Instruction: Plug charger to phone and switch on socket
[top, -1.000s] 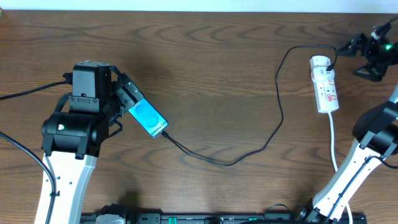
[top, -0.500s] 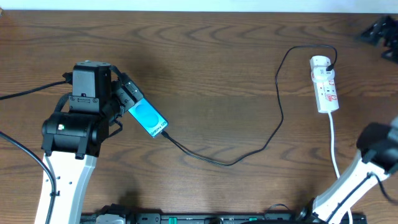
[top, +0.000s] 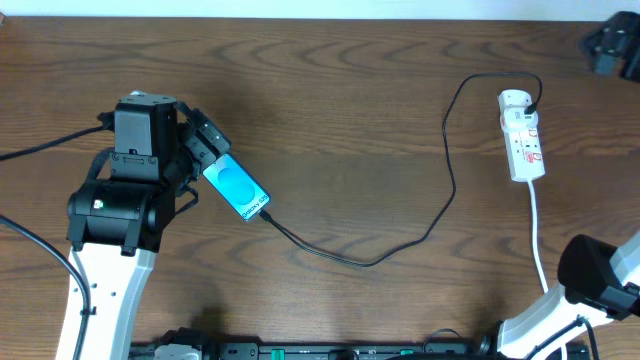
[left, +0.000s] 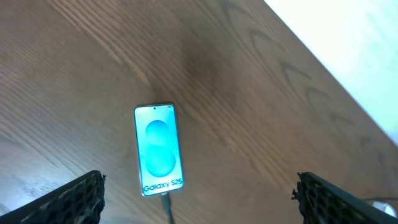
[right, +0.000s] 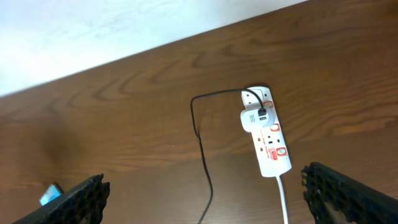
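Observation:
The phone (top: 238, 190) lies flat on the wooden table with its cyan screen up; it also shows in the left wrist view (left: 158, 149). The charger's thin black cable (top: 440, 210) runs from the phone's lower end (left: 165, 202) across the table to a plug on the white socket strip (top: 522, 135). My left gripper (top: 205, 152) is open and empty, raised over the phone's upper end (left: 199, 199). My right gripper (top: 612, 45) is open and empty, high at the far right corner, away from the socket (right: 267, 140); its fingers frame the strip (right: 208, 199).
The socket's white cord (top: 536, 230) runs toward the front edge. The table's far edge and a white wall (right: 93, 31) lie behind the strip. The cable loops (right: 202, 149) across the middle right of the table.
My right gripper has drawn back from beside the socket to the far right corner. The left gripper has shifted slightly up from the phone. Phone, cable and socket have not moved.

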